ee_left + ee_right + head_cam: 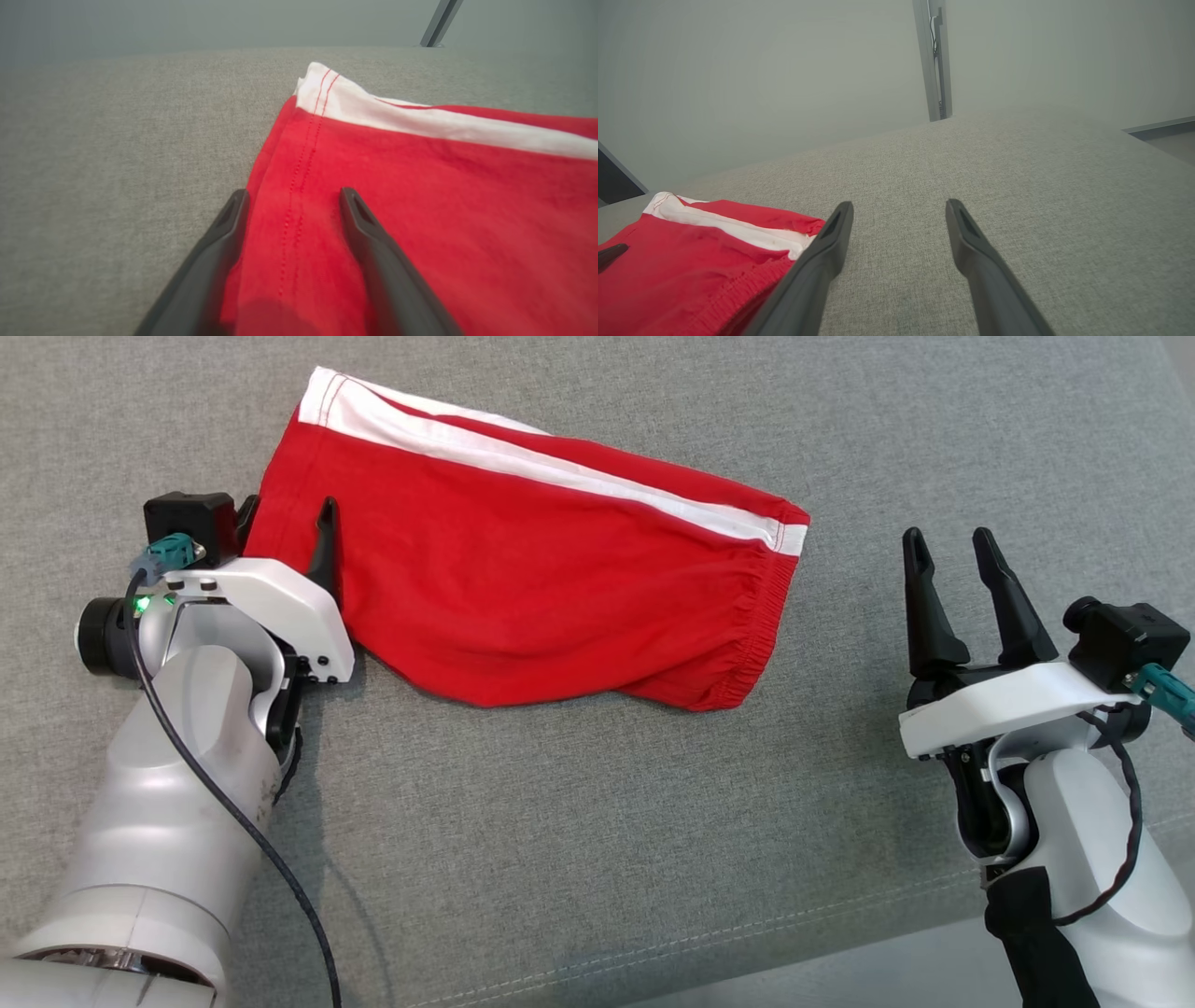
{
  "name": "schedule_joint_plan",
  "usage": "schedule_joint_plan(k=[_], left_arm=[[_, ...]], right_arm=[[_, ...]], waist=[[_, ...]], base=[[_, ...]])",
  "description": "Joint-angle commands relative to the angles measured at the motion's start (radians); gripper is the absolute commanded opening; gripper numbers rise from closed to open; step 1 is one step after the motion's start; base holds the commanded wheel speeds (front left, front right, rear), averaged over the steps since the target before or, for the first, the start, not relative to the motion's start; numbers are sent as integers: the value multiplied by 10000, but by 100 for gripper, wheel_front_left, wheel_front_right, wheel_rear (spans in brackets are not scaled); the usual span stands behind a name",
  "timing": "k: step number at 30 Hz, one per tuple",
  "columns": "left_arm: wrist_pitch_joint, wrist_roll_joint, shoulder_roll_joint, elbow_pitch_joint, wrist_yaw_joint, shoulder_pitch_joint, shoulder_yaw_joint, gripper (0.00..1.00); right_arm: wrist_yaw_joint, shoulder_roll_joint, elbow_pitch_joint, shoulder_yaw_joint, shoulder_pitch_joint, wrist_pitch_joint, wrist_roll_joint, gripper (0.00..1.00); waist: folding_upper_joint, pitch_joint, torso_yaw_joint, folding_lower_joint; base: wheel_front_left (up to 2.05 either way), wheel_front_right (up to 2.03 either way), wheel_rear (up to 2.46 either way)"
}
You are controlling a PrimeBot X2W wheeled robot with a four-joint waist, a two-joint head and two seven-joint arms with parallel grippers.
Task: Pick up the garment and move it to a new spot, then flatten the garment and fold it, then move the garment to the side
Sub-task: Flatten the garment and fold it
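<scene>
The garment (523,551) is a pair of red shorts with a white side stripe, lying folded flat on the grey cloth surface. My left gripper (288,518) is at its left hem and open. One finger (327,527) rests on top of the red cloth and the other sits just off the hem's edge. The left wrist view shows the stitched hem (299,186) lying between the open left gripper (294,193). My right gripper (949,539) stands open over bare surface, to the right of the elastic waistband (756,635). The right wrist view shows the right gripper (900,205) with the garment (691,252) to its left.
The grey cloth surface (579,821) spreads wide around the garment, with a stitched seam (747,933) near its front edge. A grey metal post (934,60) stands beyond the far edge. The surface's right edge (1157,126) shows in the right wrist view.
</scene>
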Motion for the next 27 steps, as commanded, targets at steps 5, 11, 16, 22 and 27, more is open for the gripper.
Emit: schedule_joint_plan(k=[5,11,16,22,27], left_arm=[[194,-73,85,253,-190,-26,-58,0],[191,-72,-198,369,-295,171,-274,0],[38,-243,-303,355,-270,456,-188,0],[-36,-462,-398,166,-137,1114,5,0],[-42,-576,-403,-413,16,1899,251,0]], right_arm=[[-2,91,-134,95,235,-105,-50,100],[-2,118,-38,206,230,-105,39,100],[-2,128,57,241,339,-105,112,100],[-2,133,307,370,600,-105,223,100],[-2,121,537,493,842,-105,305,100]], waist=[[0,-125,74,0],[0,-330,208,0],[0,-676,401,0],[0,-1307,784,0],[0,-1811,1147,0]], base=[[0,0,0],[0,0,0],[0,0,0],[0,0,0],[0,0,0]])
